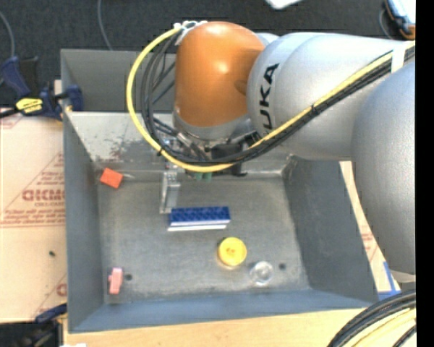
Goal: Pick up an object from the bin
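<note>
We judge the task to be at an early stage: nothing is lifted yet, and every loose thing we can see lies on the floor of the bin (137, 244). The tool (171, 201) hangs low under the arm's orange cover (213, 71), towards the back of the bin and a little left of the middle. Its tip is just beside the left end of a blue studded plate (199, 217) that lies flat, with a pale edge showing along its near side. We cannot tell whether the tool is apart or together, nor whether it touches the plate (the wrist and its cables hide much of it from above). Nothing appears clamped in it. The plate is the nearest thing to the tool, so we take it as the likely pick, though that is only our reading. Near the front, a yellow round piece (232, 252) sits beside a small clear piece (261, 272). Well apart from the tool, an orange block (111, 178) lies by the left wall and a pink piece (116, 280) in the front left corner. What is left, as we see it, is the whole grasp and the lift clear of the bin.
</note>
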{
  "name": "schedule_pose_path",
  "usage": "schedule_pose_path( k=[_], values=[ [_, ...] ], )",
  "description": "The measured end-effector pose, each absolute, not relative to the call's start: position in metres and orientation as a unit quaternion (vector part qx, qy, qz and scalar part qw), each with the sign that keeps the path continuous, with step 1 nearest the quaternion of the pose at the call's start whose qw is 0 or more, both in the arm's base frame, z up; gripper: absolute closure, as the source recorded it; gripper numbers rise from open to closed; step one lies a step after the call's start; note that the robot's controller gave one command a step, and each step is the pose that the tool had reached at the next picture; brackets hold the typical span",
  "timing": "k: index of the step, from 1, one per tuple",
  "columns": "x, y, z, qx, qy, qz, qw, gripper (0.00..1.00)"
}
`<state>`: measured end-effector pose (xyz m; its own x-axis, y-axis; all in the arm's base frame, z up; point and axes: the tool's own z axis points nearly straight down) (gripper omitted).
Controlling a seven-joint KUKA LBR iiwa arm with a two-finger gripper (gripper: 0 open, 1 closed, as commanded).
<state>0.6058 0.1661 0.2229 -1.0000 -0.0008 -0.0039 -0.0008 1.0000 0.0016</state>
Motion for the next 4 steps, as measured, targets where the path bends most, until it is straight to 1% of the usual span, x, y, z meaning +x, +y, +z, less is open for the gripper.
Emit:
schedule_pose_path(
  k=[1, 2, 3, 4],
  values=[
    [0.563, 0.112, 0.170, -0.038, 0.999, 0.000, -0.001, 0.00],
    [0.570, 0.081, 0.175, -0.003, 1.000, 0.001, 0.005, 0.00],
    [0.591, 0.065, 0.096, -0.004, 1.000, 0.001, 0.003, 0.00],
    [0.602, 0.032, 0.071, -0.100, 0.995, 0.001, 0.006, 1.00]
  ],
)
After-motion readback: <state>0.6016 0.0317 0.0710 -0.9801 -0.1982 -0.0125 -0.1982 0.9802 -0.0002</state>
